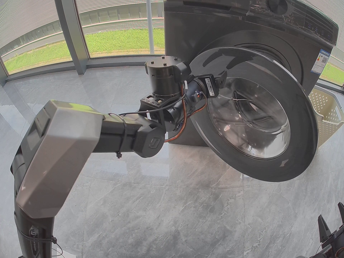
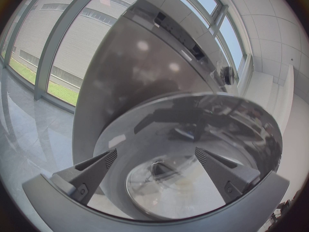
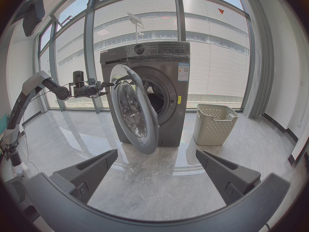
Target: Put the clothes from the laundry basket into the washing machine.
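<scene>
While the washing machine's (image 1: 200,29) door (image 1: 258,119) stands open, the left tool (image 2: 156,153) is spread by the door's rim, the right tool (image 3: 156,155) spread farther back; the laundry basket (image 3: 214,126) sits on the floor beside the machine.

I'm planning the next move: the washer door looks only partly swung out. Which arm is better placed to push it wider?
Right. The left gripper sits open at the outer face of the door, where a push would shut it, while the right gripper, also open, hangs low over the floor, well back from the washing machine.
</scene>
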Controlling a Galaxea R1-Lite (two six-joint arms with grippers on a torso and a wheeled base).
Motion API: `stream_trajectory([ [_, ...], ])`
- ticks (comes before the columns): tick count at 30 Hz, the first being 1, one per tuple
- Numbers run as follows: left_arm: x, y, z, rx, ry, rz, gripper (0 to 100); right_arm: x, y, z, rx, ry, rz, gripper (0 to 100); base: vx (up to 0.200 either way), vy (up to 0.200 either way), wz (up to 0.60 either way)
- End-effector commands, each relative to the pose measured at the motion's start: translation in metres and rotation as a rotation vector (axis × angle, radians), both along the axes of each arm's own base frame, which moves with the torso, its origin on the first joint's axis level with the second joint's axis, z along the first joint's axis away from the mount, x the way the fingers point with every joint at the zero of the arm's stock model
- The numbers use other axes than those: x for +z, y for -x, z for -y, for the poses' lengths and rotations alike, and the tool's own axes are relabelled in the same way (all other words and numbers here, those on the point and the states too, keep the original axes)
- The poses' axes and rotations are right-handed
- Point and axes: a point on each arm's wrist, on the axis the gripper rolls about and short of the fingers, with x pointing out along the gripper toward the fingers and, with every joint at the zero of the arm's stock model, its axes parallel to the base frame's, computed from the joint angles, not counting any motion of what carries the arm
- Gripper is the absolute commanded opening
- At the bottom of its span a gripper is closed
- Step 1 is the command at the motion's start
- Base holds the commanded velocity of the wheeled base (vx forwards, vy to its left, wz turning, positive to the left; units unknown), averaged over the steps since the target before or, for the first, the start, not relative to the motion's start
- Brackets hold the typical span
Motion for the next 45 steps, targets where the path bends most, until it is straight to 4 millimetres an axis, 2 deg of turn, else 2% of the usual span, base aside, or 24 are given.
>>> stream_trajectory([
  [1, -0.013, -0.002, 0.003, -0.001, -0.021, -0.036, 100, -0.005, 0.000, 0.000, 0.000, 0.000, -0.001, 100, 0.000, 0.000, 0.00],
  [7, -0.008, -0.004, 0.004, 0.017, -0.020, -0.044, 100, -0.005, 0.000, 0.000, 0.000, -0.002, -0.001, 100, 0.000, 0.000, 0.00],
  [10, -0.011, -0.010, 0.005, 0.046, -0.004, -0.053, 100, -0.005, 0.000, 0.000, 0.001, -0.002, -0.001, 100, 0.000, 0.000, 0.00],
  [16, -0.001, -0.024, -0.001, 0.135, 0.059, -0.071, 100, -0.005, 0.000, 0.000, 0.000, -0.003, -0.003, 100, 0.000, 0.000, 0.00],
  [21, -0.001, -0.020, -0.005, 0.141, 0.069, -0.101, 100, -0.005, 0.000, 0.000, -0.003, -0.005, -0.003, 100, 0.000, 0.000, 0.00],
  [23, 0.004, -0.006, -0.014, 0.137, 0.052, -0.125, 100, -0.005, 0.000, 0.000, -0.003, -0.006, -0.003, 100, 0.000, 0.000, 0.00],
  [26, 0.003, 0.036, -0.034, 0.098, -0.025, -0.185, 100, -0.005, 0.000, 0.000, -0.003, -0.006, -0.003, 100, 0.000, 0.000, 0.00],
  [27, 0.001, 0.041, -0.037, 0.093, -0.035, -0.192, 100, -0.005, 0.000, 0.000, -0.003, -0.006, -0.003, 100, 0.000, 0.000, 0.00],
  [29, -0.007, 0.097, -0.061, 0.000, -0.097, -0.242, 100, -0.005, 0.000, 0.000, -0.003, -0.006, -0.003, 100, 0.000, 0.000, 0.00],
  [32, -0.012, 0.157, -0.101, -0.064, -0.135, -0.227, 100, -0.005, 0.000, 0.000, -0.005, -0.006, -0.003, 100, 0.000, 0.000, 0.00],
  [35, -0.017, 0.202, -0.138, -0.082, -0.162, -0.174, 100, -0.005, 0.000, 0.000, -0.003, -0.005, -0.003, 100, 0.000, 0.000, 0.00],
  [36, -0.019, 0.210, -0.146, -0.081, -0.170, -0.160, 100, -0.005, 0.000, 0.000, -0.003, -0.005, -0.003, 100, 0.000, 0.000, 0.00],
  [37, -0.026, 0.230, -0.169, -0.074, -0.195, -0.142, 100, -0.005, 0.000, 0.000, -0.003, -0.005, -0.003, 100, 0.000, 0.000, 0.00],
  [38, -0.026, 0.230, -0.169, -0.074, -0.195, -0.142, 100, -0.005, 0.000, 0.000, -0.003, -0.005, -0.003, 100, 0.000, 0.000, 0.00],
  [39, -0.037, 0.255, -0.198, -0.070, -0.215, -0.122, 100, -0.005, 0.000, 0.000, -0.003, -0.003, -0.003, 100, 0.000, 0.000, 0.00],
  [40, -0.037, 0.255, -0.198, -0.070, -0.215, -0.122, 100, -0.005, 0.000, 0.000, -0.003, -0.003, -0.003, 100, 0.000, 0.000, 0.00],
  [42, -0.050, 0.280, -0.229, -0.032, -0.210, -0.096, 100, -0.005, 0.000, 0.000, -0.002, 0.000, -0.001, 100, 0.000, 0.000, 0.00],
  [45, -0.065, 0.297, -0.255, 0.040, -0.220, -0.069, 100, -0.005, 0.000, 0.000, 0.000, 0.000, -0.001, 100, 0.000, 0.000, 0.00],
])
